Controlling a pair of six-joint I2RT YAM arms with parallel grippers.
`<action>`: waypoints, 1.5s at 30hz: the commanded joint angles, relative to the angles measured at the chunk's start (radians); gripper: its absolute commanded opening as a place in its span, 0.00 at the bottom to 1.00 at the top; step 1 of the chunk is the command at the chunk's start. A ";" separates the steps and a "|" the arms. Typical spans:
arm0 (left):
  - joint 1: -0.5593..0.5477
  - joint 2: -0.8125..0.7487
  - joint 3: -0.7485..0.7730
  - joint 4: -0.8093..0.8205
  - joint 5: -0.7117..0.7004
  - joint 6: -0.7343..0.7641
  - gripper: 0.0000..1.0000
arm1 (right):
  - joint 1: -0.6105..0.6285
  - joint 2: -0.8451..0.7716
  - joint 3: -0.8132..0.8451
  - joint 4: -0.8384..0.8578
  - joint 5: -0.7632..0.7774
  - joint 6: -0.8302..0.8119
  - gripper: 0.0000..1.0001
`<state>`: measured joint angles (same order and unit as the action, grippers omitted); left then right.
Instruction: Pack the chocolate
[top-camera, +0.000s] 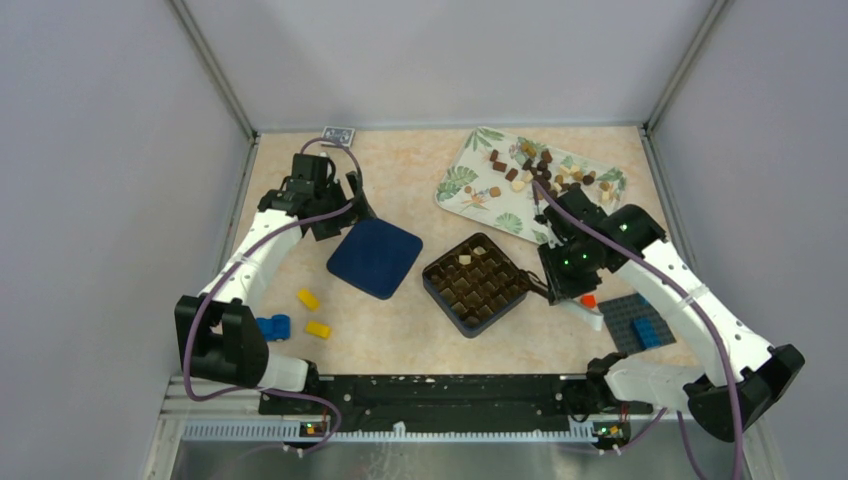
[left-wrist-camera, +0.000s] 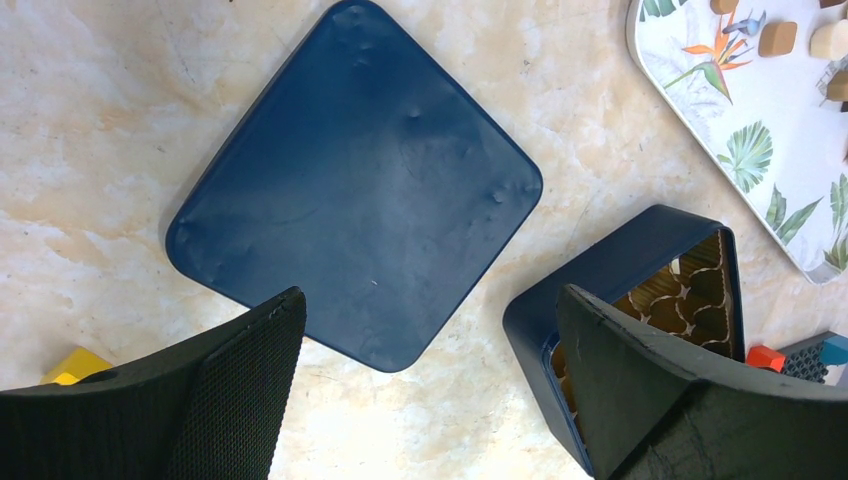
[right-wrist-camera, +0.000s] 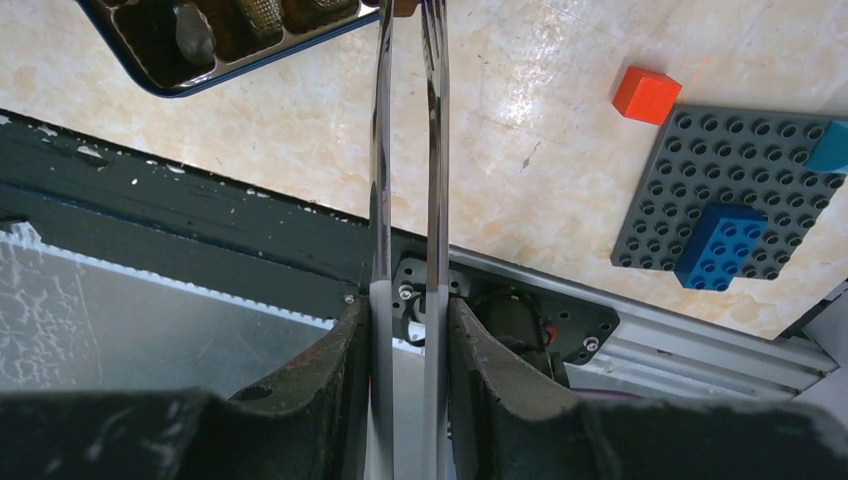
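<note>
From above, I'm seeing most chocolates lying on the tray, with only a few sitting in the box. Left wrist: my left gripper is hanging spread over the lid. Right wrist: my right gripper is pinching tweezers reaching toward the box.

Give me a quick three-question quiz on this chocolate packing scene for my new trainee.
1. True or false: the lid sits on the box.
2. What do the right fingers clamp? A) a red brick B) tweezers C) nothing
3. Fill in: most loose chocolates lie on the ____.

Key: 1. False: it lies flat on the table beside the box. 2. B. 3. tray.
</note>
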<state>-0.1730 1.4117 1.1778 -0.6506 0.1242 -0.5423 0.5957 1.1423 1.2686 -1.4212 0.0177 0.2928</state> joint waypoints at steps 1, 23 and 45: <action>0.004 -0.015 0.000 0.032 0.011 0.021 0.99 | 0.012 0.005 0.022 0.023 0.023 0.016 0.29; 0.006 -0.026 -0.003 0.028 0.015 0.027 0.99 | 0.012 0.060 0.231 0.116 0.088 0.004 0.17; 0.006 -0.112 -0.047 0.017 0.158 0.039 0.99 | -0.218 0.626 0.512 0.649 0.123 -0.038 0.26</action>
<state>-0.1719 1.3201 1.1381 -0.6441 0.2695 -0.5247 0.4019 1.7153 1.6848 -0.8703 0.0956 0.2634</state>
